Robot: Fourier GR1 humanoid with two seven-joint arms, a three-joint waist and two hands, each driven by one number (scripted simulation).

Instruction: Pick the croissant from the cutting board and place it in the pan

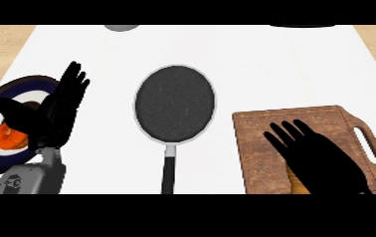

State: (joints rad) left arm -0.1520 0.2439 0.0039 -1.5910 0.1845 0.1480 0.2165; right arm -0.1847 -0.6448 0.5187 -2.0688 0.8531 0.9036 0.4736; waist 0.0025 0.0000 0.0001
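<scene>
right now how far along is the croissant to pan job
Nothing looks done yet: the pan is empty. In hand: the right hand lies spread over the cutting board, with a brownish bit, probably the croissant, showing at its lower edge; no grasp is visible. Left: grasp it, lift it and set it in the pan. The left hand rests open at the left.

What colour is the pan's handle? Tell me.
Black, with a silver neck: pan's handle, head view.
</scene>
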